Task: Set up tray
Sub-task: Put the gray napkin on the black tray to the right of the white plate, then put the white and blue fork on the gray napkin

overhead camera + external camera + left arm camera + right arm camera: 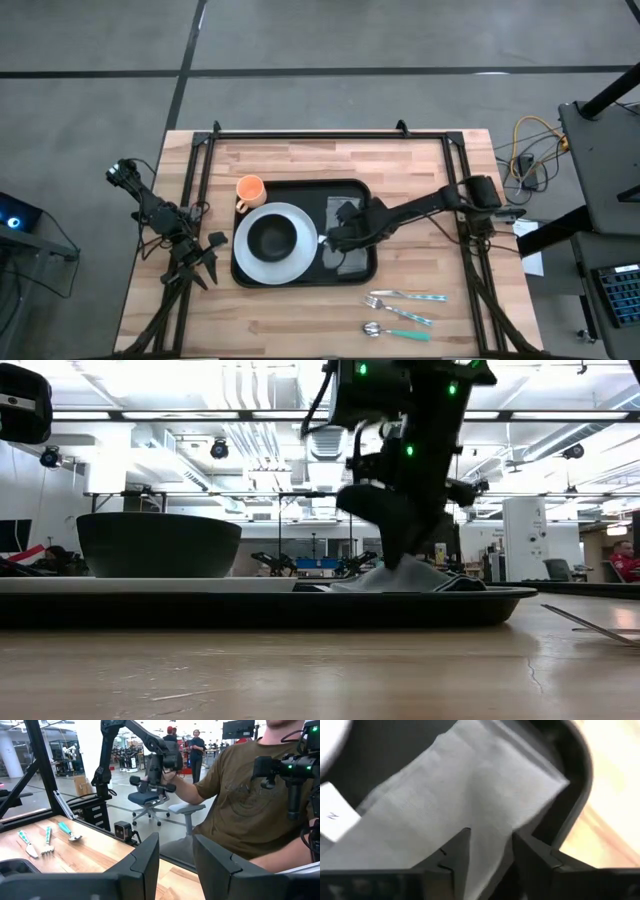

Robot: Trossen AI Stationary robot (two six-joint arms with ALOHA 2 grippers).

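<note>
Tray point(350, 188) is sat roughly mid-bench, a bit toward the far edge, long side running across. Its left half is taken up by a white plate point(292, 262) w/ a small black bowl point(272, 237) on it; the plate's left rim lies just within the tray edge. An orange cup point(250, 189) is parked on the tray, in its far-left corner.

Right half of the tray is covered by a grey napkin point(470, 795), laid flat along the right rim. Right gripper point(335, 238) is reached in from the right edge of the bench and is down on the napkin's near part. In the wrist view its fingers point(455, 852) are seen w/ a narrow gap between them, tips resting on the cloth, not clearly pinching it. In the low view the gripper is seen pressed onto the bunched napkin point(410, 578) on the tray point(300, 605).

Left gripper point(205, 255) is parked off near the left edge of the bench, fingers point(145, 857) spread apart, nothing between them.

Cutlery w/ teal handles is laid out near the front-right corner: knife point(408, 296), fork point(398, 310), spoon point(395, 331), close to the tray.

A person point(245, 800) in an olive shirt is seen beyond the bench in the left wrist view.
</note>
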